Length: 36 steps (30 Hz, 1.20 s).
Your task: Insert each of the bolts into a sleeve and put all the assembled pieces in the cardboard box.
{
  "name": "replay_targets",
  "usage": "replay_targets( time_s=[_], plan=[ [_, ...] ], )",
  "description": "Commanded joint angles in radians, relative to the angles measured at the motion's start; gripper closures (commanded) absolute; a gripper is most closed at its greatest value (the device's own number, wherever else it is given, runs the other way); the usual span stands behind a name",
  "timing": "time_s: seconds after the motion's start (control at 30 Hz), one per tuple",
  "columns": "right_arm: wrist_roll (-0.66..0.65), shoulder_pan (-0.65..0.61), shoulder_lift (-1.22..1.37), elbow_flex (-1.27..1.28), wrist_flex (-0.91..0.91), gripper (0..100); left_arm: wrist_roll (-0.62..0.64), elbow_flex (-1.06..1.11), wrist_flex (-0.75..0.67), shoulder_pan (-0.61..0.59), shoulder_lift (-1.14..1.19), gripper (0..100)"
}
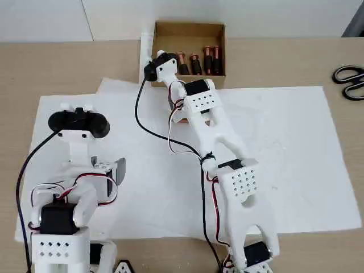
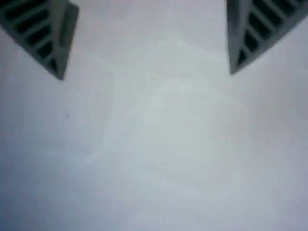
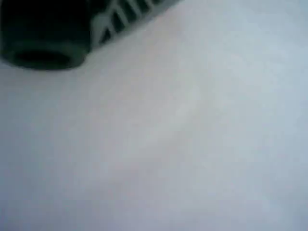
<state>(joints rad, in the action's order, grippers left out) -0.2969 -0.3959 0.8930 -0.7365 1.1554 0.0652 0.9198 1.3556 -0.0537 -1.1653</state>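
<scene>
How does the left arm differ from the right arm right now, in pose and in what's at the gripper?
The left arm is folded back near its base; the right arm stretches across the white paper to the cardboard box. The left gripper is open over bare paper; the right wrist view has a black sleeve close up. Both arms are white and over the paper.

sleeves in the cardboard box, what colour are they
The sleeves are black, with copper-coloured bolts sticking out of them; the high view shows this best.
</scene>
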Motion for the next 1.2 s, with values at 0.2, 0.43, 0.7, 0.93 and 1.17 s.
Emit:
replay_targets(
  time_s=[0.2, 0.43, 0.7, 0.93, 1.17],
  plan=[
    [0.0, 0.042, -0.007, -0.107, -0.018, 99.5, 0.009, -0.005, -0.02, -0.008, -0.011, 79],
    [0.0, 0.07, -0.008, -0.224, 0.01, 99.5, 0.009, -0.005, -0.02, -0.008, -0.011, 79],
    [0.0, 0.067, -0.008, -0.52, 0.317, 99.5, 0.009, -0.005, -0.02, -0.008, -0.011, 79],
    [0.083, 0.077, -0.002, -0.809, 0.582, 99.5, 0.008, 0.013, -0.023, -0.006, -0.009, 79],
    [0.163, 0.166, -0.007, -0.81, 0.59, 99.5, 0.008, 0.021, -0.034, -0.006, -0.009, 79]
  ],
)
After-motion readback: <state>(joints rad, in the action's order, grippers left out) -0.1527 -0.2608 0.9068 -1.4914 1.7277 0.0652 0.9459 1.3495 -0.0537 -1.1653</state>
